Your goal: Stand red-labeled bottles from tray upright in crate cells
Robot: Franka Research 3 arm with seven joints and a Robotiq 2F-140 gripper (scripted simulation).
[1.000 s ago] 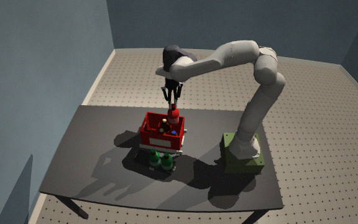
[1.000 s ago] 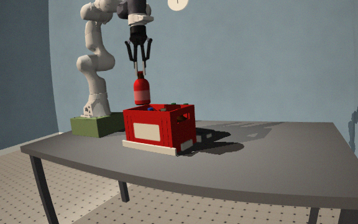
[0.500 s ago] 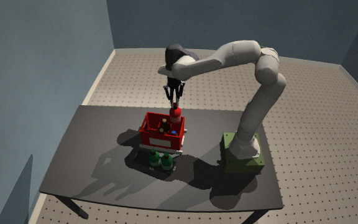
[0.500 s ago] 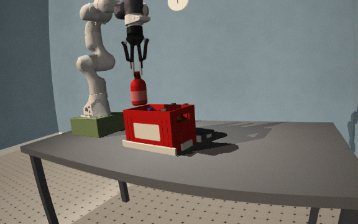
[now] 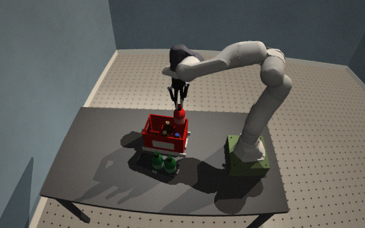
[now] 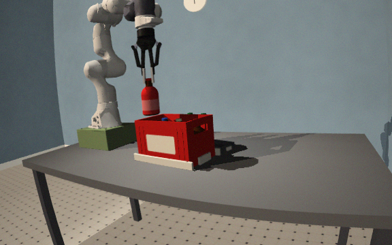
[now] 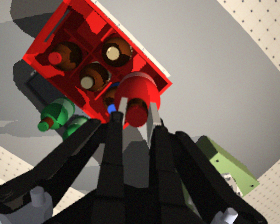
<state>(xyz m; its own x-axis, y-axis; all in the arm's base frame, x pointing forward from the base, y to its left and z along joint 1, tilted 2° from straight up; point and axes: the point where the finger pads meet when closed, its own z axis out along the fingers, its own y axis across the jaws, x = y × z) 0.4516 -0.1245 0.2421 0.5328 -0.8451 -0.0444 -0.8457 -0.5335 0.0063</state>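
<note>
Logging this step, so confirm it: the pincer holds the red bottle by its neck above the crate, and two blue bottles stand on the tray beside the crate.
One error: the two bottles on the tray are green, not blue, as the top view shows. The pincer does hold the red bottle by its neck above the crate.

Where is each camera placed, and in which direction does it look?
Top: high, beyond the table's front edge, looking down at the crate and tray; the whole arm and its base show.
Exterior: low, beside the table, looking across at the crate's labelled side; the arm and gripper show.
Wrist: on the arm's end, looking down; the fingers and the arm's green base show.
Shared: all three show the red bottle gripped by its neck above the crate.
</note>
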